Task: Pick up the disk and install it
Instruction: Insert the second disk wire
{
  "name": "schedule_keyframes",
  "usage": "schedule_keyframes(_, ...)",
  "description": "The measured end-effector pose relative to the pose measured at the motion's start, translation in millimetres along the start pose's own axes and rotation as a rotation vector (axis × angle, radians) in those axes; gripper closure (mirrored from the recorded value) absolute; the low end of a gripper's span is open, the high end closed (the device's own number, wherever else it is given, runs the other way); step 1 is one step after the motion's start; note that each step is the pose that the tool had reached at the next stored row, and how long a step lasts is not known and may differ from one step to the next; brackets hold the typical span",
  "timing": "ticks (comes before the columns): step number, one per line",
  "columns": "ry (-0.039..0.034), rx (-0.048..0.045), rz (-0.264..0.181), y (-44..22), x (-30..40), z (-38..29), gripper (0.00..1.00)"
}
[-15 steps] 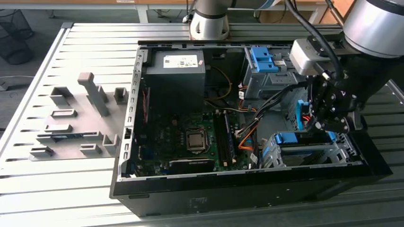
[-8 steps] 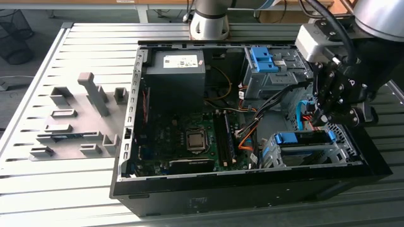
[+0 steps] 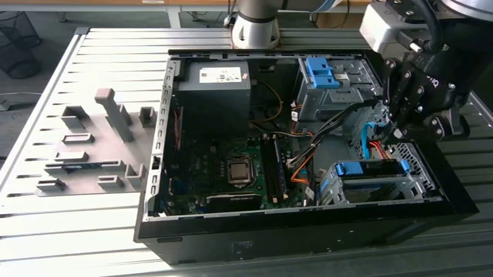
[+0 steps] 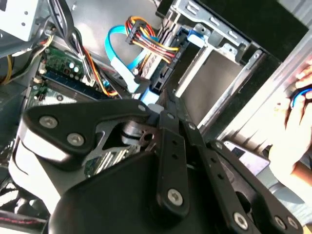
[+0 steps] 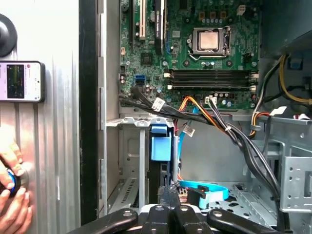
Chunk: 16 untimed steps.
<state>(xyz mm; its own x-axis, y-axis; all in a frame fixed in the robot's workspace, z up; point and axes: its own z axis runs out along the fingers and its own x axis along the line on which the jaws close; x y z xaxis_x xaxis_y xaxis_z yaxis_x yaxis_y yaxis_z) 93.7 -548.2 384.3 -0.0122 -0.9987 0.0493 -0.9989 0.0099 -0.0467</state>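
The disk (image 3: pixel 376 187) appears as a black slab inside the grey drive cage (image 3: pixel 419 164) at the case's near corner on the exterior view's right. It is mostly in view between the ends of the blue bracket (image 3: pixel 370 168). My gripper (image 3: pixel 396 134) hangs just above the far end of that cage. In both wrist views its fingers (image 5: pixel 170 192) meet, and I see nothing held between them. The fingertips (image 4: pixel 158 105) sit beside a light-blue flat cable (image 4: pixel 122 53), close to the cage (image 4: pixel 209 83) and its blue bracket (image 5: pixel 161 144).
The open case holds the motherboard (image 3: pixel 231 167), a grey power supply (image 3: pixel 216 78), a second cage with a blue bracket (image 3: pixel 320 72) and loose cable bundles (image 5: pixel 214 119). Grey fixtures (image 3: pixel 92 150) stand on the slatted table. A person's hand (image 5: pixel 9 195) and a phone (image 5: pixel 22 81) lie beside the case.
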Motion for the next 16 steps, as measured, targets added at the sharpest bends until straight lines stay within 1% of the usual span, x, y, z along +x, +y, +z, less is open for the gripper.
schedule_keyframes(3,0.0002,0.0001,0.000,3.1,-0.3,-0.3,0.89)
schedule_keyframes(6,0.0003,0.0001,0.000,3.3,-2.6,-0.8,0.89)
schedule_keyframes(10,0.0003,0.0001,0.000,3.4,-10.9,-3.6,0.89)
schedule_keyframes(14,0.0005,0.0001,0.000,3.1,-17.0,-9.7,0.89)
schedule_keyframes(16,0.0004,-0.0025,0.000,3.2,-19.7,-10.3,0.89)
